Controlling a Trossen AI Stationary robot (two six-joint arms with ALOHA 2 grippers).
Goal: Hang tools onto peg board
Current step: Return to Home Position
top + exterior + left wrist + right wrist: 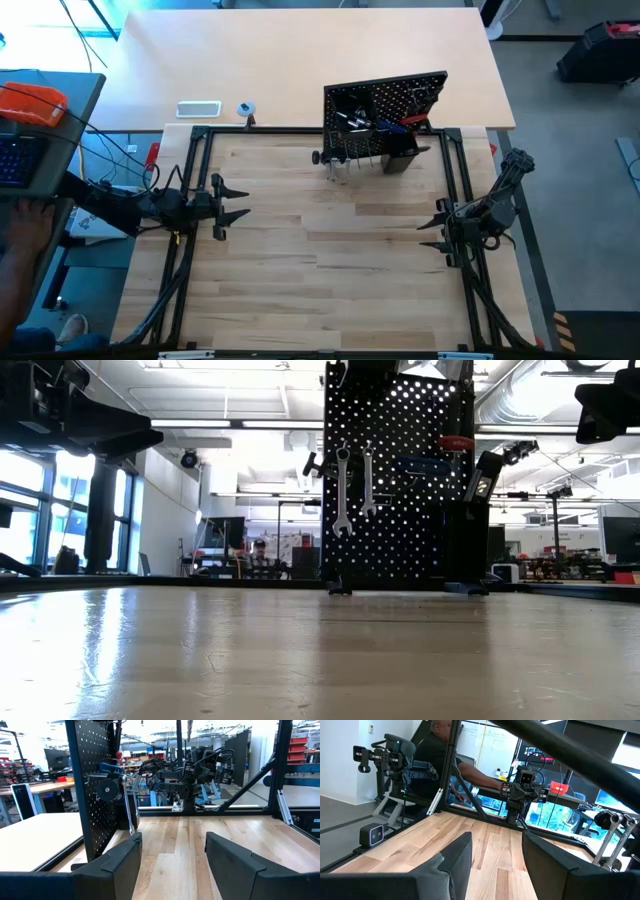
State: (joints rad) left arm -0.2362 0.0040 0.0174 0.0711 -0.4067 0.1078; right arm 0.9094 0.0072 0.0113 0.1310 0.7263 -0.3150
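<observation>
The black peg board (385, 110) stands upright at the table's far edge, right of the middle. Two silver wrenches (343, 490) hang from its hooks by their upper ends. A blue-handled tool (420, 463) and a red-handled tool (457, 443) sit higher on the peg board (395, 510). In the left wrist view the board (92, 785) shows edge-on with the wrenches (131, 807) hanging off it. My left gripper (243, 201) stands open at the table's left side, my right gripper (424, 234) open at the right side. Both point level toward the middle with nothing between their fingers (120, 865) (455, 860).
A black metal frame (200, 135) runs round the wooden table (330, 270). Beyond it, a white flat object (198, 109) and a small roll (246, 108) lie on a tan table. A person (440, 750) sits by the table's left side.
</observation>
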